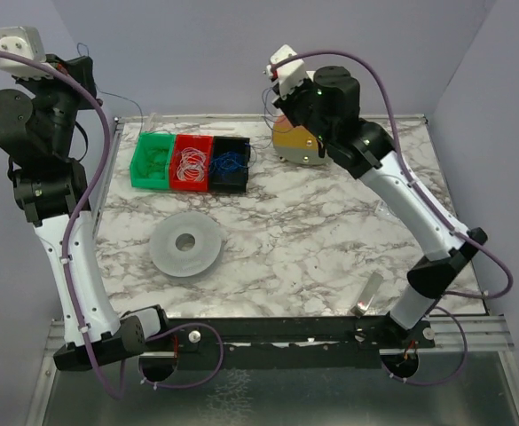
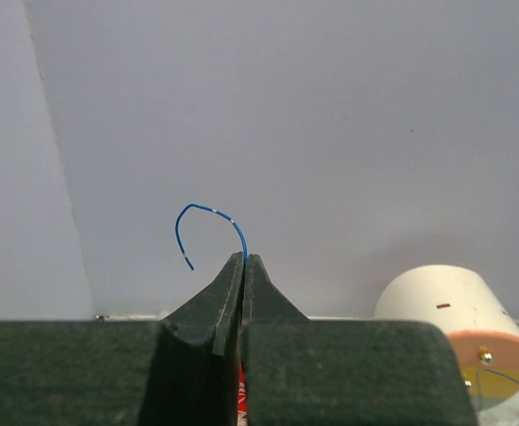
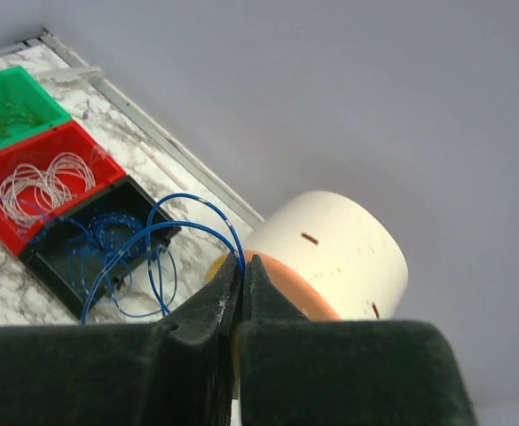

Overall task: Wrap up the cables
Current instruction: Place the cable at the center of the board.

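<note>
left wrist: left gripper (image 2: 243, 259) clamped on thin, hooked blue cable (image 2: 206, 208); right gripper (image 3: 243, 263) likewise.

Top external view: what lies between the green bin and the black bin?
The red bin, holding white wire coils, stands between the green bin and the black bin; the top external view shows it.
</note>
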You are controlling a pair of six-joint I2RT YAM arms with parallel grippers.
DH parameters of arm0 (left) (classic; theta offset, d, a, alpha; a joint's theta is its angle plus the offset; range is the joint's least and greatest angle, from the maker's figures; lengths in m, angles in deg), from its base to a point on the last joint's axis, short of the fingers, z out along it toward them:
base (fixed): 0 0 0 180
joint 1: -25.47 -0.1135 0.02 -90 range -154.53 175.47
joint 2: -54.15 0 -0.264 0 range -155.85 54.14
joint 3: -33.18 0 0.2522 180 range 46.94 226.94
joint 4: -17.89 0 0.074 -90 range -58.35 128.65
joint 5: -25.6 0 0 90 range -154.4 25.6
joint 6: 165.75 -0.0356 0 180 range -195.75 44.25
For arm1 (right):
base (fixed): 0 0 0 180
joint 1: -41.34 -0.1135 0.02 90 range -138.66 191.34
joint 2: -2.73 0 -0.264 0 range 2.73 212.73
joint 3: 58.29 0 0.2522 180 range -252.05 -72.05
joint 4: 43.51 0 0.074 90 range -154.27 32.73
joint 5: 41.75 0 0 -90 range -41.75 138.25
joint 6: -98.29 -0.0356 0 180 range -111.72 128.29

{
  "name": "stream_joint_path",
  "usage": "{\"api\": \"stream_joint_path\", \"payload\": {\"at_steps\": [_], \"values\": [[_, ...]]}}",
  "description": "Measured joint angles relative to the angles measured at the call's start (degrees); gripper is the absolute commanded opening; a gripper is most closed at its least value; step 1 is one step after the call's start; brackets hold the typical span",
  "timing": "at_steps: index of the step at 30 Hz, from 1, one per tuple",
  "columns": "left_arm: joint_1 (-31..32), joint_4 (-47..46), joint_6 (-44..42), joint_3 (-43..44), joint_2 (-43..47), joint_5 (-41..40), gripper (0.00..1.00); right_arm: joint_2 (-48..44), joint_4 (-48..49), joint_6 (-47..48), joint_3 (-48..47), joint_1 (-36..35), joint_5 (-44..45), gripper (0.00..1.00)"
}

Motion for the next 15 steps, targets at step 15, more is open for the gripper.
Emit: {"api": "stream_joint_path", "payload": {"at_steps": [15], "values": [[0.0,5.4,-6.6,11.2,2.1,-26.9,0.00,-31.1,2.8,6.3,20.1,1.6,10.9,0.01]]}}
